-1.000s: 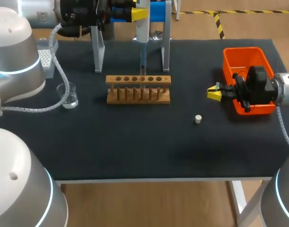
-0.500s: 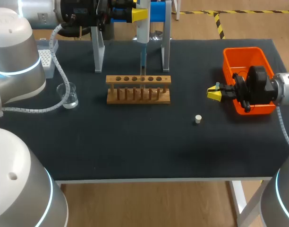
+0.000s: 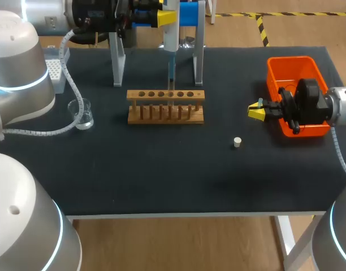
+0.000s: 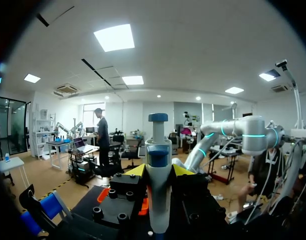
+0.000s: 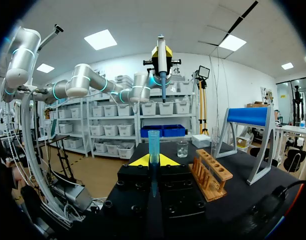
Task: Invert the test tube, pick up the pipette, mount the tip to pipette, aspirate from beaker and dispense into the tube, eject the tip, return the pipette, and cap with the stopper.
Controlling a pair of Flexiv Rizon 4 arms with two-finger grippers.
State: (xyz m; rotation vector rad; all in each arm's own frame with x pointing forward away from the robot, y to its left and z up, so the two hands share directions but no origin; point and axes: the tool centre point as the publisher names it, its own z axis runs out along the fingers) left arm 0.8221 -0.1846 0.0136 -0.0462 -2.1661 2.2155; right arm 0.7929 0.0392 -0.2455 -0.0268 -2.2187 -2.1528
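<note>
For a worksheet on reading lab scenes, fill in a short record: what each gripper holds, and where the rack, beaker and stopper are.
left gripper: shut on the pipette, held upright over the far side of the table
right gripper: shut on the test tube, held upright beside the orange bin
rack: wooden, mid-table, below the pipette
beaker: on the table, on the rack's left
stopper: loose on the table, not on the tube
</note>
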